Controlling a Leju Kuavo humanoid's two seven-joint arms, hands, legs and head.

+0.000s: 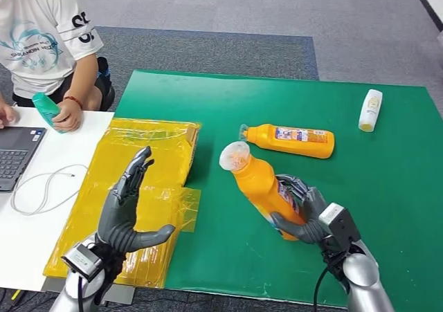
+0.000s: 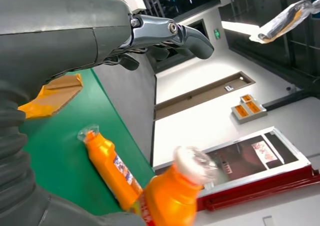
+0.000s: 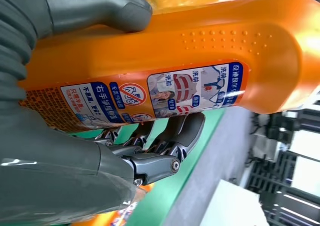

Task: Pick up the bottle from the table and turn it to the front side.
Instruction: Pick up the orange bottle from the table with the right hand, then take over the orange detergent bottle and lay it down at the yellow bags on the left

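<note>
The right robot hand (image 1: 305,218) is clamped around the lower body of the orange bottle (image 1: 259,185), which it holds tilted above the green surface (image 1: 396,187), capped neck leaning toward 10 o'clock in the head view, at about 5 o'clock of the mat's middle. In the right wrist view the thumb (image 3: 96,8) presses one flank and the darker fingers (image 3: 166,148) wrap the other, with the printed label (image 3: 158,93) between them. The left robot hand (image 1: 128,212) hovers over the yellow plastic sheet (image 1: 156,160) at 8 o'clock, fingers spread and empty. A second orange bottle (image 1: 290,140) lies on its side just beyond the held one, at 12 o'clock from it, and a small white bottle (image 1: 370,109) lies well apart at 2 o'clock. The main risk, as I judge it, is slippage: the grip sits low on a smooth, heavy bottle, so rotating the wrist could let it twist or slide out. A wide swing could also knock the cap into the lying bottle. The person (image 1: 41,42) at 10 o'clock, holding a teal object (image 1: 46,108), is well clear.
</note>
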